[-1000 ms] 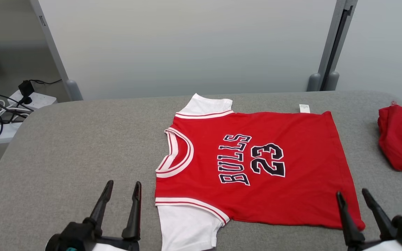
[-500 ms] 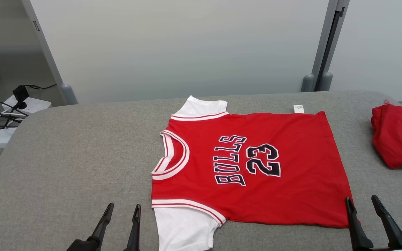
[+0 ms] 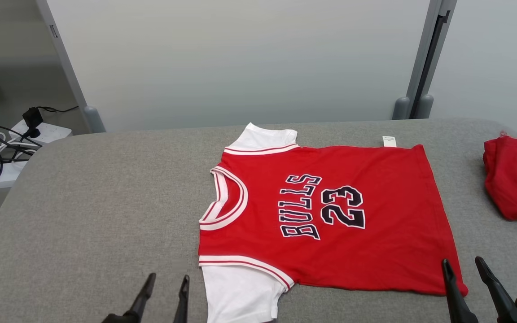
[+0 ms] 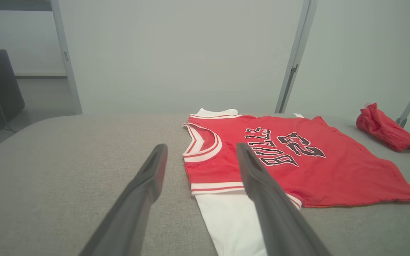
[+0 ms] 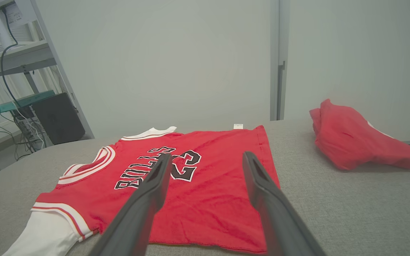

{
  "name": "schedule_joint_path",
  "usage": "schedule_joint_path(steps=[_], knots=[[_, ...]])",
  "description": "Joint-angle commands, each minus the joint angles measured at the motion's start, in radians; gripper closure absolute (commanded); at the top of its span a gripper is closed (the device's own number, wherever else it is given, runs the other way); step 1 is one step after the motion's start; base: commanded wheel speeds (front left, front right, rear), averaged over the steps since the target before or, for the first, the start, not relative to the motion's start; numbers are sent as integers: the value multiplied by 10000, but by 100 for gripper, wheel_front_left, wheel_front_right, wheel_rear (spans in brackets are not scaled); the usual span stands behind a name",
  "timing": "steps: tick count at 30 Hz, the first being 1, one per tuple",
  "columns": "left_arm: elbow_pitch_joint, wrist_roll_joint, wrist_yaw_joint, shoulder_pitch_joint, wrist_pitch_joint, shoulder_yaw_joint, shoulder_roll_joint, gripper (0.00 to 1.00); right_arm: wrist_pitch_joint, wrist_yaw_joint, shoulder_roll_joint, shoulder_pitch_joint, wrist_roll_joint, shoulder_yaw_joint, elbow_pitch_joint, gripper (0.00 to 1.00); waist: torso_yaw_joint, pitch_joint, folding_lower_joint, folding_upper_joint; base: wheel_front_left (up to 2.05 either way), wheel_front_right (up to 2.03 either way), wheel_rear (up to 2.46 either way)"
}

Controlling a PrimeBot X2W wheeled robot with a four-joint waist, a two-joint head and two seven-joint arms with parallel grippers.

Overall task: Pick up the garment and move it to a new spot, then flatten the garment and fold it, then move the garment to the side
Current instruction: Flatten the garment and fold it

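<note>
The red Bulls jersey (image 3: 388, 202) lay flat, front up, on the grey padded table (image 3: 83, 202), with its collar toward 9 o'clock, its hem toward 3 o'clock and a white sleeve at each of 12 and 6. The left gripper (image 3: 169, 276) stood with its two fingers spread and empty, just beside the near white sleeve, with the jersey at its 1 o'clock. The right gripper (image 3: 461, 260) was likewise spread wide and holding nothing, at the near hem corner, with the jersey at its 11 o'clock; whether it touched the cloth could not be told. A second red garment (image 3: 514, 179) lay bunched at 3 o'clock, well apart from the jersey. The head view gave a white power strip (image 3: 38, 132) on the floor at 10 o'clock, while the right wrist view added a shelf (image 5: 16, 57) with cables and a black box (image 5: 57, 117) beneath it.
</note>
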Motion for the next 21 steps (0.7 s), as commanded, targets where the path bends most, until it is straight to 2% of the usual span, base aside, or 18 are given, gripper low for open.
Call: schedule_joint_path(steps=[1, 13, 21], knots=[[-31, -54, -56, -325, -101, 190, -9, 0, -118, 14, -295, -202, 76, 221, -344, 0, 22, 23, 0, -1, 0, 0, 0], [3544, -621, -357, -1349, -101, -1032, -10, 0, -118, 14, -398, -381, 124, 347, -389, 0, 37, 505, 0, -1, 0, 0, 0], [5158, -1053, -261, -2355, -101, -1795, -10, 0, -118, 14, -503, -511, 181, 485, -372, 0, -127, 806, 0, -1, 0, 0, 0]])
